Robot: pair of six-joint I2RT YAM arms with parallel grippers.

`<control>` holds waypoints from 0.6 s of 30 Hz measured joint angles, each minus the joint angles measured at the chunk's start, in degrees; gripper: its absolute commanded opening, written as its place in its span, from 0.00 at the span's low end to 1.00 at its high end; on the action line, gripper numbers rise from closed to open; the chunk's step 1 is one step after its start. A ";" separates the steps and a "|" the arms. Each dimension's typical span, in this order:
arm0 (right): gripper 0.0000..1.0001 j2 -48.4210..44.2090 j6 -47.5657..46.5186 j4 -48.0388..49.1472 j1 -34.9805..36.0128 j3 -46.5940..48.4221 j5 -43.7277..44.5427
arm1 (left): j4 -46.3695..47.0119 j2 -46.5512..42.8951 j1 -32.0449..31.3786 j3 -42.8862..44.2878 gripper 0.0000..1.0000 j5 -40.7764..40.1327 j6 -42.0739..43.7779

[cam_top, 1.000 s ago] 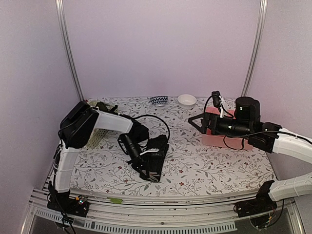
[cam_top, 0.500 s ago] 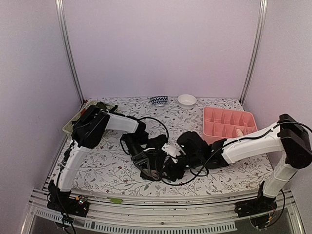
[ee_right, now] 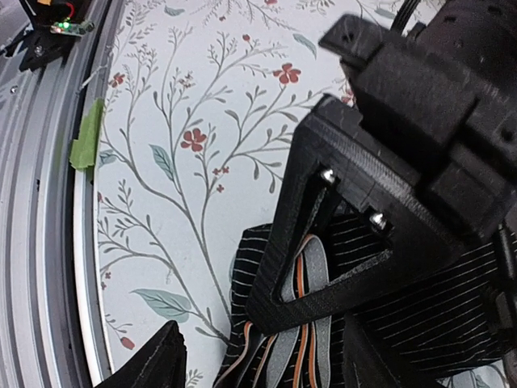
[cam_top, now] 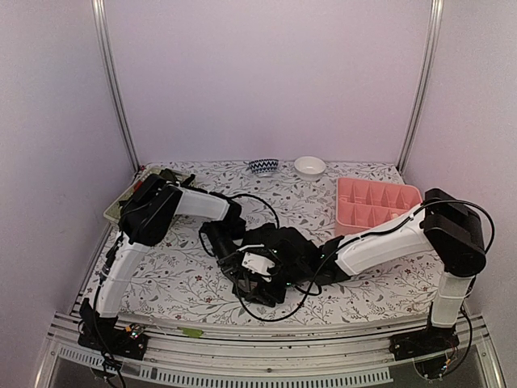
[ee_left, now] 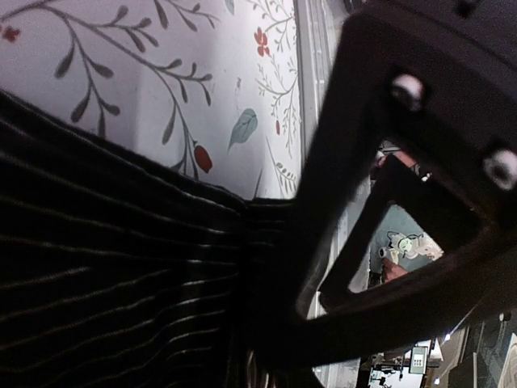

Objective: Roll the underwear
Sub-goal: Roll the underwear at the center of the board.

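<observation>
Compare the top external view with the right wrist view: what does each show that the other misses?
Only the top external view shows the pink tray, the patterned bowl and the white bowl. Only the right wrist view shows the orange and grey bands at the black underwear. Both show the black underwear and the floral table cover.

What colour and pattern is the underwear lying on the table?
The underwear is black with fine pale lines running across it. It shows best in the left wrist view.
</observation>
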 measured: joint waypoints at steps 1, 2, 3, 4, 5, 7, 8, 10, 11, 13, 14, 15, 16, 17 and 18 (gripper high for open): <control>0.64 0.59 -0.61 -0.28 0.00 0.17 0.33 | 0.00 0.02 0.00 0.00 0.00 0.00 0.02; 0.64 1.29 -1.22 -0.52 0.00 0.42 0.55 | 0.00 0.02 0.02 0.00 0.00 0.00 0.02; 0.64 2.05 -1.60 -0.72 0.02 0.61 0.66 | -0.02 0.02 0.02 0.00 0.00 0.00 0.04; 0.63 2.58 -1.84 -0.83 0.07 0.66 0.79 | -0.02 0.00 0.02 0.00 0.00 0.00 0.07; 0.61 3.06 -2.03 -1.16 0.11 0.66 0.94 | -0.02 0.00 0.02 0.00 0.00 -0.02 0.07; 0.49 3.61 -2.78 -1.81 0.15 0.66 1.42 | -0.02 0.00 0.07 0.00 0.00 -0.02 0.07; 0.39 3.61 -3.04 -1.84 0.17 0.68 1.68 | -0.02 0.00 0.09 0.00 0.00 -0.02 0.07; 0.18 3.61 -3.78 -1.99 0.22 0.74 2.19 | -0.02 0.00 0.11 -0.02 0.00 -0.02 0.15; 0.08 3.61 -3.69 -2.23 0.20 0.83 2.29 | -0.07 0.00 0.15 -0.02 0.00 0.00 0.28; 0.00 3.58 -4.17 -2.36 0.22 0.98 2.27 | -0.35 -0.02 0.35 -0.13 0.07 -0.04 1.07; 0.00 3.54 -4.22 -2.43 0.20 1.07 2.19 | -0.55 -0.11 0.55 -0.33 0.13 0.04 1.44; 0.00 3.52 -4.11 -2.45 0.17 1.14 2.03 | -0.50 -0.31 0.72 -0.50 0.22 0.13 1.68; 0.00 3.52 -4.13 -2.32 0.13 1.16 2.03 | -0.28 -0.55 0.92 -0.74 0.31 0.15 1.97; 0.00 3.52 -4.09 -2.14 0.11 1.16 1.97 | 0.22 -1.01 1.07 -1.05 0.36 0.00 2.25; 0.00 3.52 -4.07 -2.05 0.07 1.16 1.64 | 0.70 -1.68 1.31 -1.46 0.41 -0.35 2.23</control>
